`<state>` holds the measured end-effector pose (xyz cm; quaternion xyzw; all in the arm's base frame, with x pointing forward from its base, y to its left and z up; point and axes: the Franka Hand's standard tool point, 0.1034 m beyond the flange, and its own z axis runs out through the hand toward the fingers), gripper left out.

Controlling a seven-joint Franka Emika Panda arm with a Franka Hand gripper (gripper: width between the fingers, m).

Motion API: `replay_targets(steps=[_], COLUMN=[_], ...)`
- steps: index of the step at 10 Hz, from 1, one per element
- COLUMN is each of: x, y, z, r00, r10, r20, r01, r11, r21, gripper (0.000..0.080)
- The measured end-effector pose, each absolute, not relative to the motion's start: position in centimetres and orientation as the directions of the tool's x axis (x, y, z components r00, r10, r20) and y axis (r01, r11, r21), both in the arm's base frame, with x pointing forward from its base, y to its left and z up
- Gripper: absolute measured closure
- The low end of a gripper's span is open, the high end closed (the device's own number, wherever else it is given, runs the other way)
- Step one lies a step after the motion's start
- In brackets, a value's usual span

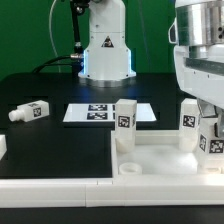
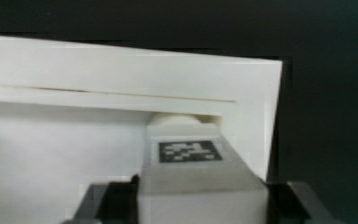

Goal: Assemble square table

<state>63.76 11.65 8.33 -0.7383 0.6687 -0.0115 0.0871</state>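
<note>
Gripper (image 2: 197,203), shut on a tagged leg (image 2: 190,150) near a corner of the square tabletop (image 2: 123,75), could jam the leg or shove the tabletop if it goes in tilted; both views show this grip, only the exterior view the upright leg (image 1: 125,118) and loose leg (image 1: 30,110)

arm (image 1: 105,48): base at the back, wrist (image 1: 198,55) hanging low on the exterior view's right | gripper (image 2: 202,205): pointing pretty much straight down | fingers (image 2: 108,205): pinched on both sides of an upright leg (image 2: 194,150)
</note>
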Motion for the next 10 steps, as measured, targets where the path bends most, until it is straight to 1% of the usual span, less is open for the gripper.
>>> replay_targets(steps=[1, 2, 3, 4, 5, 6, 7, 8, 9, 10], x=[63.68, 63.51, 63.52, 63.51, 63.47, 63.49, 63.49, 63.61, 63.92, 63.99], y=[11.65, 11.78, 11.94, 12.01, 12.10, 11.94, 11.91, 11.78, 11.71, 11.59], z=[8.33, 8.18, 8.05, 8.06, 8.04, 8.00, 7.98, 8.09, 8.39, 8.41], r00=[0.174, 0.350, 0.517, 0.652, 0.737, 0.782, 0.798, 0.888, 0.974, 0.989], r10=[-0.981, -0.936, -0.856, -0.757, -0.674, -0.620, -0.598, -0.449, -0.188, -0.073], r20=[-0.083, -0.027, 0.023, 0.048, 0.061, 0.069, 0.072, 0.097, 0.125, 0.127], r01=[-0.977, -0.930, -0.848, -0.749, -0.667, -0.613, -0.591, -0.444, -0.187, -0.072], r11=[-0.161, -0.344, -0.516, -0.653, -0.738, -0.784, -0.800, -0.893, -0.982, -0.997], r21=[-0.142, -0.132, -0.124, -0.113, -0.104, -0.099, -0.097, -0.070, -0.022, -0.010], gripper=[0.0503, 0.0503, 0.0268, 0.0268, 0.0181, 0.0159, 0.0152, 0.0152, 0.0151, 0.0151])
